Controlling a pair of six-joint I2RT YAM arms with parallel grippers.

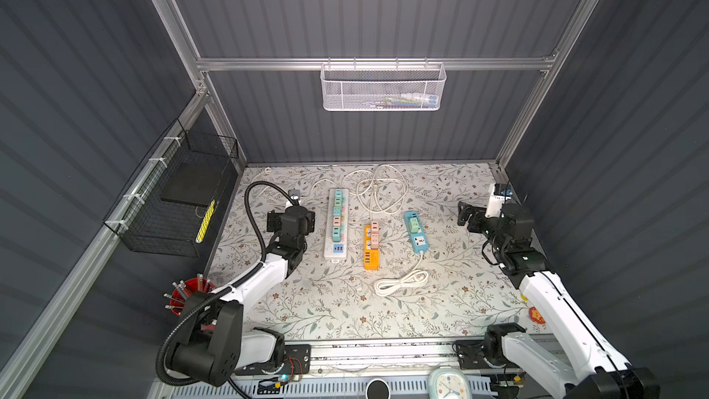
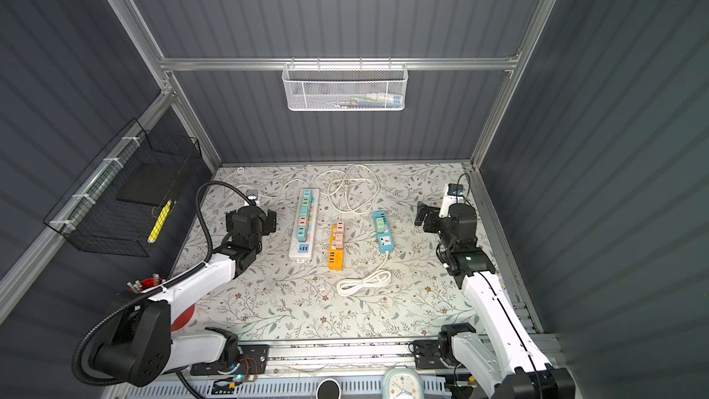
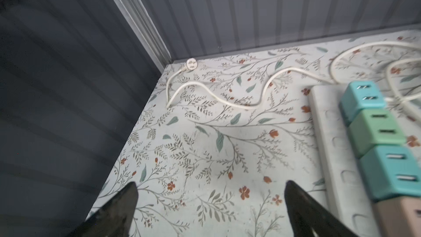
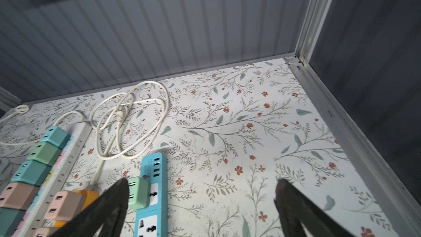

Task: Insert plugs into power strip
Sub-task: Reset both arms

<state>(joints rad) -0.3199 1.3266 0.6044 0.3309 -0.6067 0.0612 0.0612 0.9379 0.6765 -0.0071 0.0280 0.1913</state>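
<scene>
My left gripper [image 3: 210, 189] and right gripper [image 4: 202, 182] stand spread; smooth pastel cube plugs [image 3: 376, 131] line the long white power strip [image 3: 325, 133] at the frame's right.

Matt pastel plastic plugs [image 3: 376, 131] fill a smooth white plastic power strip [image 1: 329, 239], with a smooth orange plastic strip [image 1: 370, 259] and a blue plastic strip [image 4: 148, 165] to its right. The table [image 1: 345, 301] wears a matt floral-printed covering. Dull grey ribbed wall panels [image 1: 383, 13] meet a brushed metal frame [image 1: 268, 64]. A white perforated metal basket [image 1: 383, 90] hangs on the far wall, and a black wire basket [image 1: 169, 232] on the left.
</scene>
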